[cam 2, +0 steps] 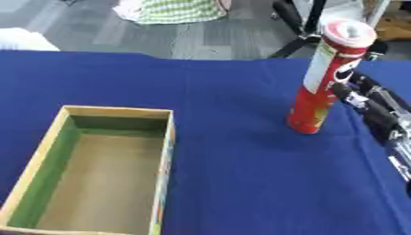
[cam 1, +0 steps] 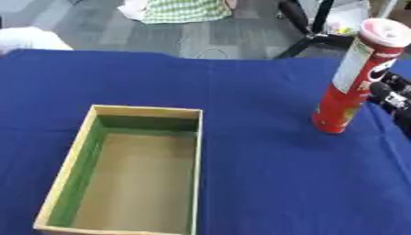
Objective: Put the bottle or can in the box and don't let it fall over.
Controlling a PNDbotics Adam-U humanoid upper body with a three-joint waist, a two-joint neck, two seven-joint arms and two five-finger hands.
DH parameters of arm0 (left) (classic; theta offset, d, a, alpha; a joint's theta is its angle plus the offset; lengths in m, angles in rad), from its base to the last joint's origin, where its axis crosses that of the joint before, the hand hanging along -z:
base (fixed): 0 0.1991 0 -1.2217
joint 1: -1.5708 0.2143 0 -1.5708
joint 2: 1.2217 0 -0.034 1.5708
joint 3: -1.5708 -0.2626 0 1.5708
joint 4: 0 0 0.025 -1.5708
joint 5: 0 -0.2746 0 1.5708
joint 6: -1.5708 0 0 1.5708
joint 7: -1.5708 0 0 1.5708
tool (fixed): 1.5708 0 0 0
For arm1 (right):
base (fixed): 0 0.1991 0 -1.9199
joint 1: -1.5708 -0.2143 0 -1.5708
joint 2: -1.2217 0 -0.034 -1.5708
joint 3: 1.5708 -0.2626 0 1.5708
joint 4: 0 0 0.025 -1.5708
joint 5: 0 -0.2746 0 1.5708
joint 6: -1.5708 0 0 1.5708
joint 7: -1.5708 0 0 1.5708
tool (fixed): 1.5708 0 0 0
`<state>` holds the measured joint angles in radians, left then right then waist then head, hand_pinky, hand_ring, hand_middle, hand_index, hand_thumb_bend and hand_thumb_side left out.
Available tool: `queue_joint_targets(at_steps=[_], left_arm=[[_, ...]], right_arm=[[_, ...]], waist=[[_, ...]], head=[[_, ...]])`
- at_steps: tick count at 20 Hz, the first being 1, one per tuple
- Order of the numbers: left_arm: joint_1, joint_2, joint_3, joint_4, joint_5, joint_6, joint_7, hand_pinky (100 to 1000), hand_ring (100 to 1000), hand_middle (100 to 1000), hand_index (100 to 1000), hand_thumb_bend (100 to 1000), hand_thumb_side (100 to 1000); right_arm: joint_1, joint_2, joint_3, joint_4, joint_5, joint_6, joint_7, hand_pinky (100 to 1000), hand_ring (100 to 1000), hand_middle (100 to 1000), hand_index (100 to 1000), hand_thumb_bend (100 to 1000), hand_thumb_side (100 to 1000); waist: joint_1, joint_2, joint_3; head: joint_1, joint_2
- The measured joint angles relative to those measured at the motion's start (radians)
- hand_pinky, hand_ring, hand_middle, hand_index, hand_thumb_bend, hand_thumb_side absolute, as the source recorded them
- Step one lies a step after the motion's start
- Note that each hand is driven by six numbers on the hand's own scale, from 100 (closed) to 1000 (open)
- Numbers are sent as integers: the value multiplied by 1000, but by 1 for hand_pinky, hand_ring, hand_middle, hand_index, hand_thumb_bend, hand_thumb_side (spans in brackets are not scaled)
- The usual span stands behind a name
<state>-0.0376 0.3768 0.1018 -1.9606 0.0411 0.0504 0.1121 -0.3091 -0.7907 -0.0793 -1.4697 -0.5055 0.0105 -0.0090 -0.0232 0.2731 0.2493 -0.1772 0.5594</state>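
Can [cam 2: 323, 80], red tube with pale lid, was centre-right to upper right of frame. Going left to right:

- Box [cam 2: 163, 151]: lower left, open top, green-lined walls, nothing inside. Long axis ran near to far. Sat on blue tablecloth [cam 2: 241, 183].
- Can: well apart from box, base on cloth, roughly upright, long axis near vertical, lid end leaning slightly toward upper right.
- Right hand [cam 2: 371, 110]: right edge, dark fingers against can's right side at mid-height. Couldn't tell whether curled round it or just touching; far side hidden.
- Left hand: not visible.

Judged step: securing grasp before lift. Advice: wrap at or above mid-height, keep axis vertical through carry, lower straight onto box floor, let go only once base sat flat. Tall and narrow, likely tippy.
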Motion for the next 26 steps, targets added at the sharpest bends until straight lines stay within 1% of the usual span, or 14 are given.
queue_joint_targets(at_steps=[11,26], left_arm=[[-9,-7,0,-3,-6,-1,-2,971,817,834,830,100,677],[-17,-9,0,-6,-15,1,-3,973,818,835,830,100,681]], right_arm=[[-21,-9,0,1,0,2,2,971,1000,1000,979,1000,549],[-44,-16,0,1,0,3,0,972,1000,1000,967,1000,549]], waist=[[-3,20,10],[-10,43,19]], head=[[-5,-24],[-17,-38]])
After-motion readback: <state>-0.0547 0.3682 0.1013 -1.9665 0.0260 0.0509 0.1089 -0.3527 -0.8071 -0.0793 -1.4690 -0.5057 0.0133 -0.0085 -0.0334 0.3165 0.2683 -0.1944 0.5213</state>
